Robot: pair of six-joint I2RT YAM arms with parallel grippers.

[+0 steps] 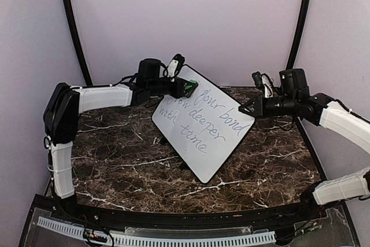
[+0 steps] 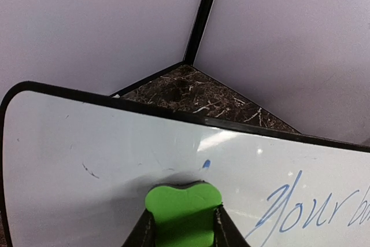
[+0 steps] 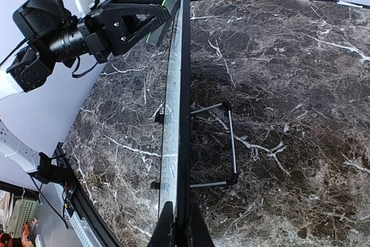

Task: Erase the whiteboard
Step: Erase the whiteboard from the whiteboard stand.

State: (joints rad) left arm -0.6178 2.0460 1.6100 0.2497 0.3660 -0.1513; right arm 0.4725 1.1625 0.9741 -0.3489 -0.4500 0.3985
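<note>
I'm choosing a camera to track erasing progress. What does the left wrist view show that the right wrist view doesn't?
Left wrist only: the whiteboard's front face, with blue writing. Right wrist only: the board edge-on, its wire stand, the right gripper shut on its edge. Both: whiteboard, green eraser in the left gripper, marble table.

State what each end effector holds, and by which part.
Left end effector grips the green eraser by its sides; right end effector clamps the whiteboard by its edge.
</note>
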